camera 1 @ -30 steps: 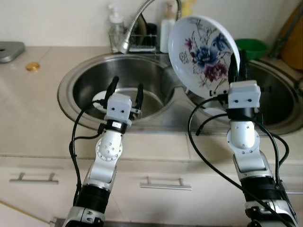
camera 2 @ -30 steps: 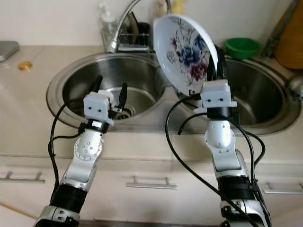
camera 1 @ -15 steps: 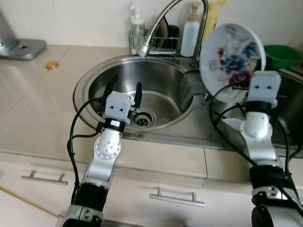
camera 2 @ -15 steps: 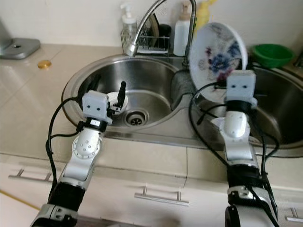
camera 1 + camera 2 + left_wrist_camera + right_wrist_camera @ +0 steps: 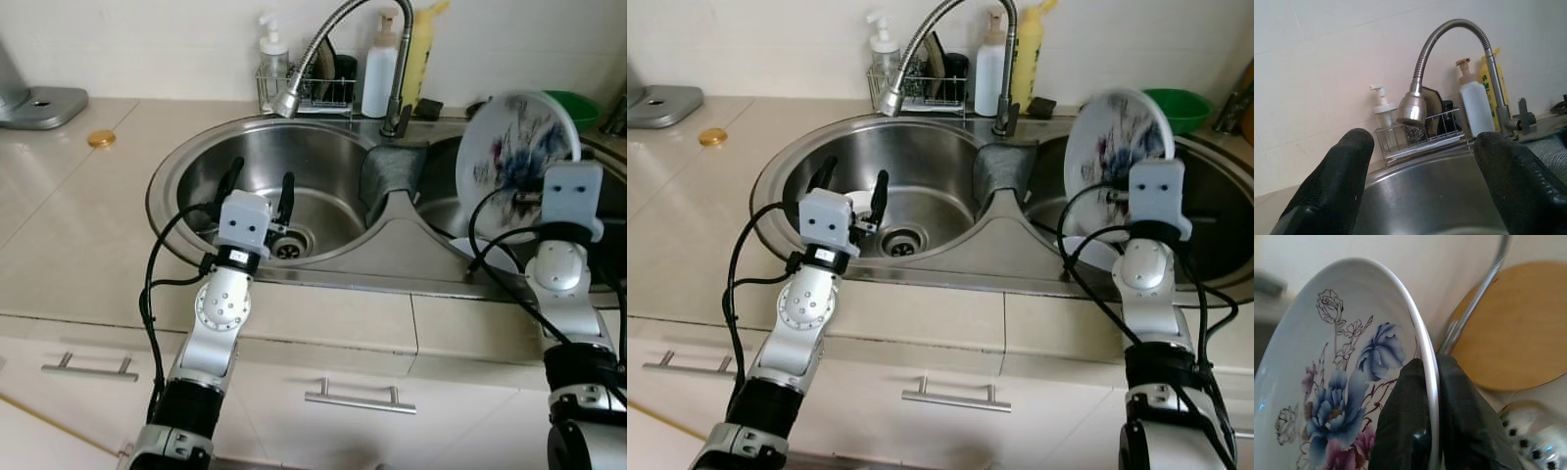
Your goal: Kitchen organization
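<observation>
- The plate [image 5: 514,147] is held upright, rim clamped by the right hand [image 5: 1432,431], over the right basin [image 5: 1215,211], at 2 o'clock.
- The left hand [image 5: 257,188] is held apart over the left basin [image 5: 323,171].

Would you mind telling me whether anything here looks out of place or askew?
Only the floral plate: the right hand pinches its rim, holding it on edge above the right sink basin. The left hand hovers open over the left basin.
</observation>
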Tool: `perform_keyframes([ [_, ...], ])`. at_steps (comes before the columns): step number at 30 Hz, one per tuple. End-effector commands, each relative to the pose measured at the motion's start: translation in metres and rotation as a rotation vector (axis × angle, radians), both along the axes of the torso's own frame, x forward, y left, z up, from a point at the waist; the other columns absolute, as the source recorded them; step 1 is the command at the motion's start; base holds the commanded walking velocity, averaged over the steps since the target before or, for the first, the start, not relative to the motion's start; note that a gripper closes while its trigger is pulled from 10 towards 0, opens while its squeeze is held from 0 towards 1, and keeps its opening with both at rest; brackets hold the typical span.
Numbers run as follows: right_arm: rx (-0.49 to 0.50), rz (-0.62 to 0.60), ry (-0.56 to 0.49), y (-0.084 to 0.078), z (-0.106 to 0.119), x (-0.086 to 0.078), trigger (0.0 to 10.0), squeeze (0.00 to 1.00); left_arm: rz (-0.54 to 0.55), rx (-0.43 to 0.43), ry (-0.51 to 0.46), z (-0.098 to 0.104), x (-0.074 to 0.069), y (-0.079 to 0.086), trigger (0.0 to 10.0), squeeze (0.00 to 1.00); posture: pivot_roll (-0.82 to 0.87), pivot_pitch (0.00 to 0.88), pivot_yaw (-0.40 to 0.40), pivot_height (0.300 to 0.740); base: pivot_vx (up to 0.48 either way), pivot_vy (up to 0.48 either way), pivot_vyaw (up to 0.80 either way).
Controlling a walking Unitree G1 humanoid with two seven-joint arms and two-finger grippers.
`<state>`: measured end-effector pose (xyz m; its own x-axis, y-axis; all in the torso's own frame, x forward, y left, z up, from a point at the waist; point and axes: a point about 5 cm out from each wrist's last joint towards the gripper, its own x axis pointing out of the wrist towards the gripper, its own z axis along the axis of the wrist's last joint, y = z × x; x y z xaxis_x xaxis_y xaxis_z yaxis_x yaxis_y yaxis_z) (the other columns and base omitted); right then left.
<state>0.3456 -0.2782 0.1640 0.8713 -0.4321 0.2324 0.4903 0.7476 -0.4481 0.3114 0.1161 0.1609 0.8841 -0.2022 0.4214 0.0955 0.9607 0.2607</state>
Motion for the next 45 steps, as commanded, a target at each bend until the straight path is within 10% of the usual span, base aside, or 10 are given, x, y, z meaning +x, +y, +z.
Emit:
perform_keyframes([
  [1, -0.005, -0.007, 0.007, -0.004, 0.009, 0.005, 10.0, 0.0, -0.004, 0.012, -0.004, 0.002, 0.002, -0.001, 10.0, 0.0, -0.09, 0.0, 0.0, 0.74, 0.0, 0.0, 0.0],
  [11, 0.035, -0.009, 0.158, -0.014, -0.002, 0.011, 10.0, 0.06, 0.005, 0.013, 0.001, -0.001, 0.001, 0.0, 10.0, 0.0, -0.09, 0.0, -0.01, 0.74, 0.0, 0.0, 0.0],
  [12, 0.06, -0.007, 0.16, -0.014, -0.004, 0.011, 10.0, 1.0, 0.005, 0.012, 0.002, -0.001, 0.001, -0.001, 10.0, 0.0, -0.09, 0.0, -0.011, 0.74, 0.0, 0.0, 0.0],
  [21, 0.125, -0.011, 0.179, -0.014, -0.012, 0.01, 10.0, 1.0, 0.007, 0.014, 0.013, -0.002, 0.001, 0.0, 10.0, 0.0, -0.09, 0.0, -0.011, 0.74, 0.0, 0.0, 0.0],
  [33, 0.635, -0.18, 0.096, -0.038, -0.03, -0.002, 10.0, 1.0, 0.003, 0.022, 0.027, -0.004, 0.002, -0.001, 10.0, 0.0, -0.1, 0.0, -0.004, 0.74, 0.0, 0.0, 0.0],
  [45, 0.802, -0.308, 0.0, -0.041, -0.027, -0.007, 10.0, 1.0, 0.001, 0.03, 0.036, -0.006, 0.002, 0.0, 10.0, 0.0, -0.1, 0.0, -0.004, 0.74, 0.0, 0.0, 0.0],
])
